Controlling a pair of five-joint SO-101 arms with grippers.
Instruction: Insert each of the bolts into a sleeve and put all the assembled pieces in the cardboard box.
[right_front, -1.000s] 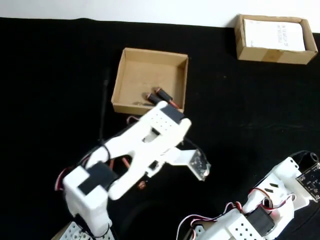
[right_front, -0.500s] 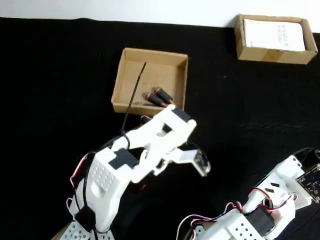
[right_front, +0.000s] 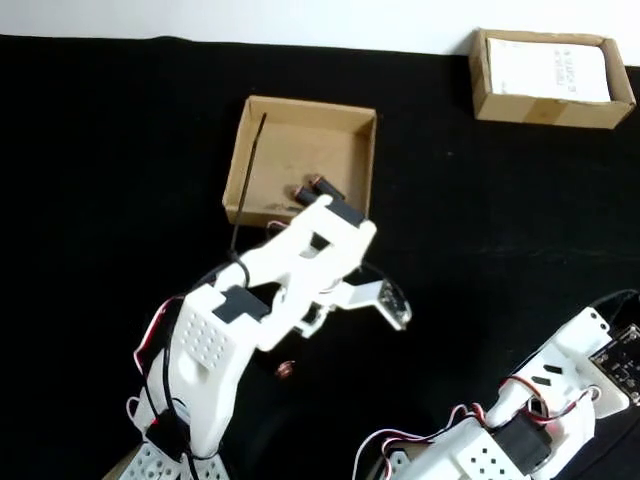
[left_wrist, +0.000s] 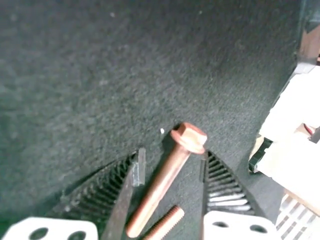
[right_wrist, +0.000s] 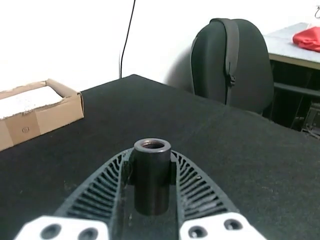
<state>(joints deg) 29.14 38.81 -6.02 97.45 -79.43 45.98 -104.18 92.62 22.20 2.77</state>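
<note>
Straddling the copper-coloured hex-head bolt (left_wrist: 167, 176) that lies on the black cloth table cover (left_wrist: 75, 75), the left gripper (left_wrist: 171, 161) has its jaws apart, one on each side of the shank, positioned for a closing grasp (a second threaded bolt end (left_wrist: 162, 222) lies just beside). The right gripper (right_wrist: 151, 162) is clamped on the black cylindrical sleeve (right_wrist: 151, 192), bore upward, probably to receive the bolt. The open brown cardboard box (right_front: 295, 145) holds dark assembled pieces (right_front: 318, 187).

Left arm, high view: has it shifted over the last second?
Yes. The left arm has swung toward the cardboard box; its far end now overlaps the box's near wall.
</note>
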